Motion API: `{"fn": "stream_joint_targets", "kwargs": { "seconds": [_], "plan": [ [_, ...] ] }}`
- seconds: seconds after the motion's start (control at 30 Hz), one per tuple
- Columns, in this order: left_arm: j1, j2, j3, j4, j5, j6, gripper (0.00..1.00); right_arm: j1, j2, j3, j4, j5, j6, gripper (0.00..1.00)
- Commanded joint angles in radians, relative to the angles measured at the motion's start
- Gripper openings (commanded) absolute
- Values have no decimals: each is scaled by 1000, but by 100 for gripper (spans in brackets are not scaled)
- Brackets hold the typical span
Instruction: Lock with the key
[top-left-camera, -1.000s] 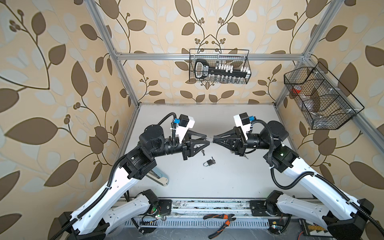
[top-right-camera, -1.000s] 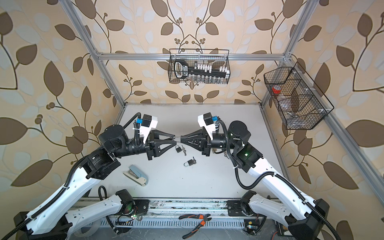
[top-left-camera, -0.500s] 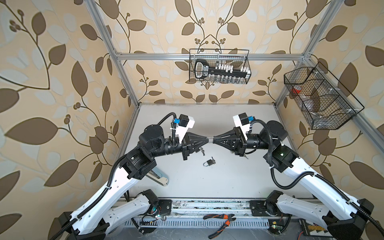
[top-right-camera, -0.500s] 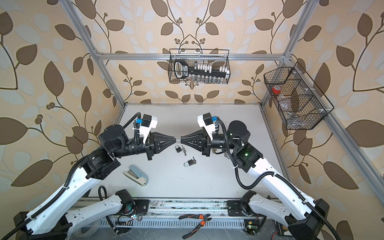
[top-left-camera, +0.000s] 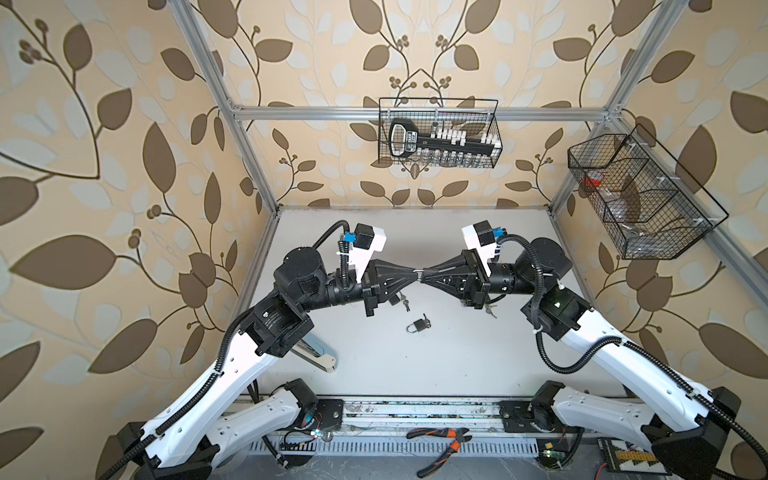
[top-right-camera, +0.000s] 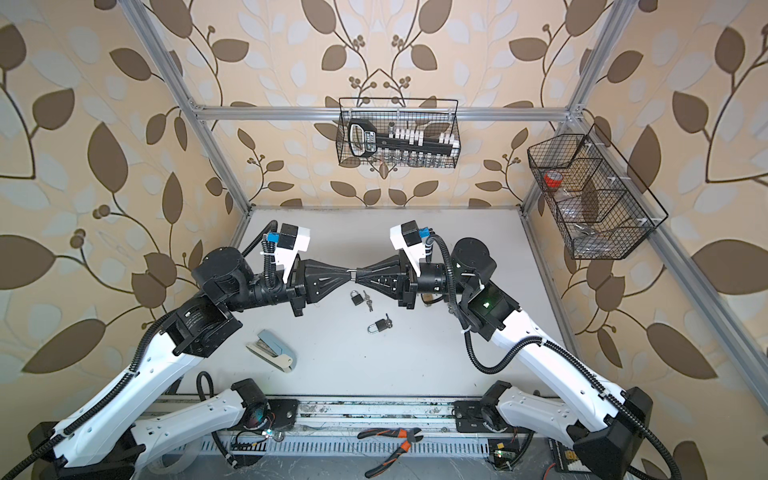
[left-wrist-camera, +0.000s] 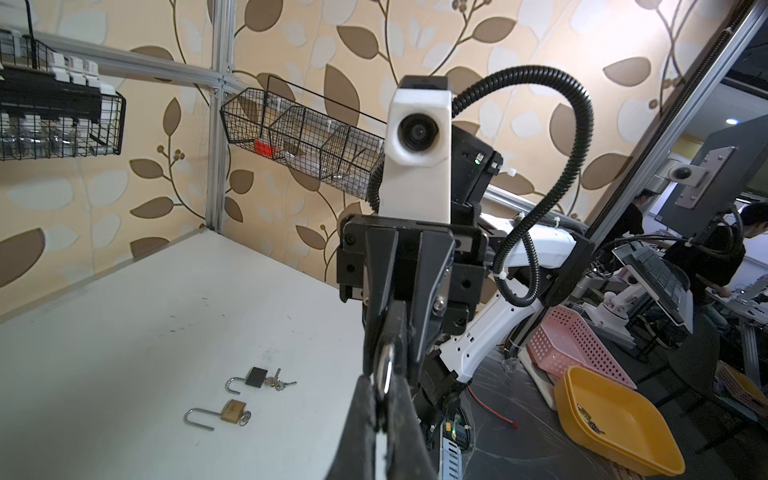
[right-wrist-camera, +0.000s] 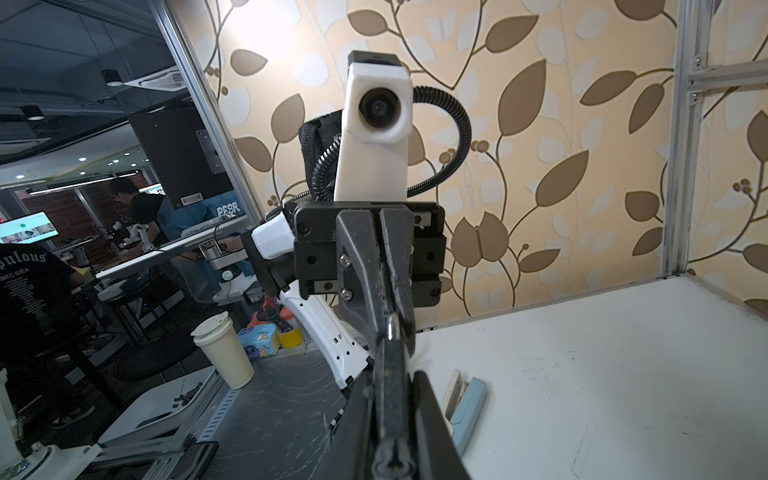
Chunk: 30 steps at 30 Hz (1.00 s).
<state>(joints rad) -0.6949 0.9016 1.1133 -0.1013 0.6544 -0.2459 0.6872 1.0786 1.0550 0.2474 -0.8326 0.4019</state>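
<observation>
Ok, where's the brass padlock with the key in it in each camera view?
Top view: brass padlock on the white table, near its middle.
Top view: same spot.
Left wrist: on the table beside the black padlock, at.
Right wrist: not in it.
Landmark: the silver metal loop, in all four views.
</observation>
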Motion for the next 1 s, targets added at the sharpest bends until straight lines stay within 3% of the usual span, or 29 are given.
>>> {"fn": "stream_joint_targets", "kwargs": {
  "seconds": [0.0,0.1,0.13,0.17,0.3,0.43,0.5,0.57,0.67,0.97],
  "plan": [
    [-60,34,-13,71,31,-29,0,55,17,3,27,34,-18,0],
    [-52,-27,-26,37,-77,-16,0,26,-32,-21,6,80,-46,53],
    [-42,-39,-22,16,-88,-12,0,10,-51,-33,4,99,-48,65],
    [-28,-48,-22,8,-90,-18,0,-2,-68,-45,5,118,-48,68],
    [43,-77,-49,32,-87,-75,0,-130,-150,-139,89,267,86,66],
    [116,-84,-79,102,-35,-150,0,-251,-126,-191,279,47,269,64],
    [121,-76,-72,108,-5,-154,0,-246,-94,-165,277,-71,267,59],
    [122,-69,-67,116,24,-153,0,-234,-84,-153,267,-114,250,56],
    [121,-59,-62,133,65,-160,0,-224,-73,-123,219,-147,215,52],
    [121,-28,-55,157,123,-180,0,-199,-46,-104,255,-138,251,53]
  ]
}}
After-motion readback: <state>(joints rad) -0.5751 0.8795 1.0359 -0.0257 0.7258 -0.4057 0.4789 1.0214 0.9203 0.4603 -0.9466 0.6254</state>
